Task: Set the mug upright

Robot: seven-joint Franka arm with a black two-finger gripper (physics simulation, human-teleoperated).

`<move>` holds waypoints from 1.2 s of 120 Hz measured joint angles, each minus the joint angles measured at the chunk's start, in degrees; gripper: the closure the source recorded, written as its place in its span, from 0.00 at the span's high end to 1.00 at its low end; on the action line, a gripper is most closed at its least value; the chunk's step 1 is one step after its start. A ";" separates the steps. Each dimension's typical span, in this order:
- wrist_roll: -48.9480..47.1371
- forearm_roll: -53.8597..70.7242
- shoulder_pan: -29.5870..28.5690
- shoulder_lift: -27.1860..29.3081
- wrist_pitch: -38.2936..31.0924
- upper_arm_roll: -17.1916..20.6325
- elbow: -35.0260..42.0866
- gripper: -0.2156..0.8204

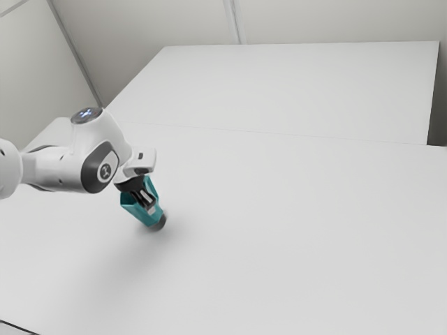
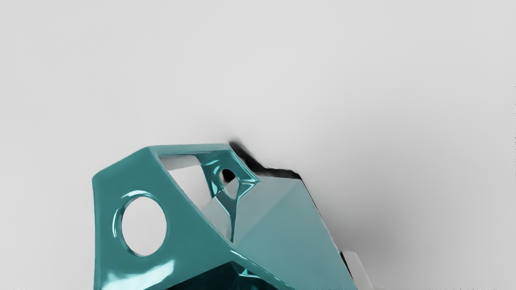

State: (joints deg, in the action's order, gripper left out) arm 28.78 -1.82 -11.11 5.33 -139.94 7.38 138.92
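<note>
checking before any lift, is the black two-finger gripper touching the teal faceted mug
Cannot tell: in the exterior view the gripper overlaps the tilted mug, but neither view plainly shows contact or a gap.

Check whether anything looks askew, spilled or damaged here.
The teal mug looks askew: it tilts at the gripper, its open end raised toward the exterior view's left and its dark end low, rather than standing upright. I see no spill or obvious damage.

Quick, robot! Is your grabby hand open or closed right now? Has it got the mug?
Gripper: right at the tilted teal mug, but I can't tell whether its jaws are open or closed on it.
</note>
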 joint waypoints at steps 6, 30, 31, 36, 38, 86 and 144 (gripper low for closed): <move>-0.43 -0.03 -0.01 0.05 0.26 0.02 0.41 0.03; -1.80 -0.09 -0.61 0.17 0.74 -0.06 1.65 0.03; -1.85 -0.09 -0.63 0.17 0.75 -0.06 1.66 0.03; -2.08 -0.10 -0.69 0.17 0.78 -0.06 1.70 0.03; -2.16 -0.09 -0.69 0.17 0.78 -0.06 1.71 0.03; -3.27 1.36 -0.95 -0.11 0.67 -0.09 0.59 0.07; -2.93 1.20 -1.25 -0.05 1.27 -0.16 0.38 0.26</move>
State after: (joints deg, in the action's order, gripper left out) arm 25.84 -0.62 -12.35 5.28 -138.68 7.21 139.30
